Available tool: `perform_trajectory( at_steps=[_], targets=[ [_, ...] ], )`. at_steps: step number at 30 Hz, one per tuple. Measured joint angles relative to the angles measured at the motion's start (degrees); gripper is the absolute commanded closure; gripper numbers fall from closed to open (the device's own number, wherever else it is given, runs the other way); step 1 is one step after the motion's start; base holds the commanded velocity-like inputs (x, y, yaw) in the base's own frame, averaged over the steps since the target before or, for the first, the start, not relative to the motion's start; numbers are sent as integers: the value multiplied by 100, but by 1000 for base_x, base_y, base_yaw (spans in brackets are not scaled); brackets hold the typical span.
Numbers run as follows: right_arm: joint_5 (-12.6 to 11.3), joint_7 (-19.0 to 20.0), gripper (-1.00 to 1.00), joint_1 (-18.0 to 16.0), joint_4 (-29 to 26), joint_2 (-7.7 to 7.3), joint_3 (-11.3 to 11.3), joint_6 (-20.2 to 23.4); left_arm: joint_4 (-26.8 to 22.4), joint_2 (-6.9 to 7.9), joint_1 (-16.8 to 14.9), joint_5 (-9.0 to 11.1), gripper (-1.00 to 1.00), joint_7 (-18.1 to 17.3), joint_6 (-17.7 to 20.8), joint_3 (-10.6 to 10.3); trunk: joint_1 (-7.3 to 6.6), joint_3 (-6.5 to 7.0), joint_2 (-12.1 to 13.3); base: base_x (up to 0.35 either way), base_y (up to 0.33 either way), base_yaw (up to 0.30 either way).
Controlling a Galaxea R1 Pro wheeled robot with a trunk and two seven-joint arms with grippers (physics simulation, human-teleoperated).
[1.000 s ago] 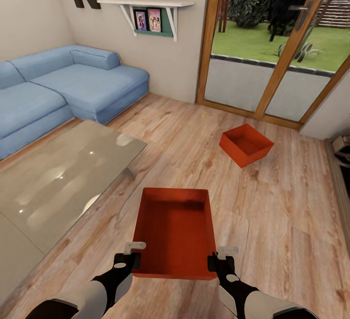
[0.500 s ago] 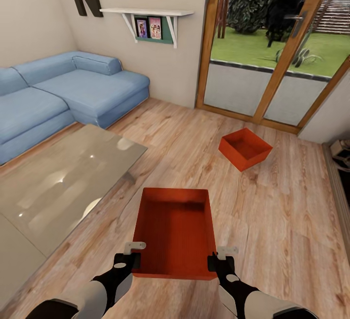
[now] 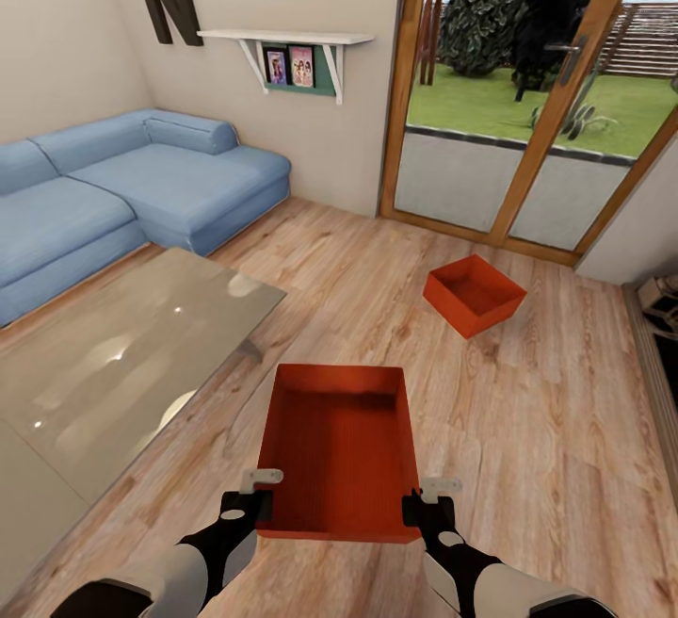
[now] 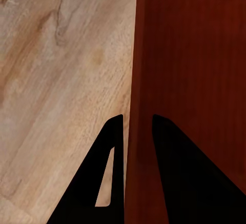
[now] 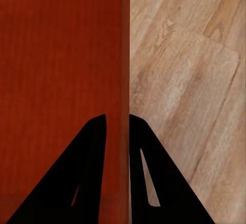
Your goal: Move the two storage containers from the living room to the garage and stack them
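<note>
The near bin hangs above the wood floor, open side up, long axis pointing straight away from the robot. The left gripper pinches its left wall, the right gripper its right wall. The second bin sits farther ahead, turned diagonally near the glass doors.
</note>
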Motion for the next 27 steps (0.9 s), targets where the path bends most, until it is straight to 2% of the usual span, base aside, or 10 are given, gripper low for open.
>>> perform_trajectory(
  at_steps=[27],
  targets=[
    [-24,7,100,3,11,-1,45,65,71,-6,2,-30,100,-2,0,60,0,251,0,0,0,0]
  ],
)
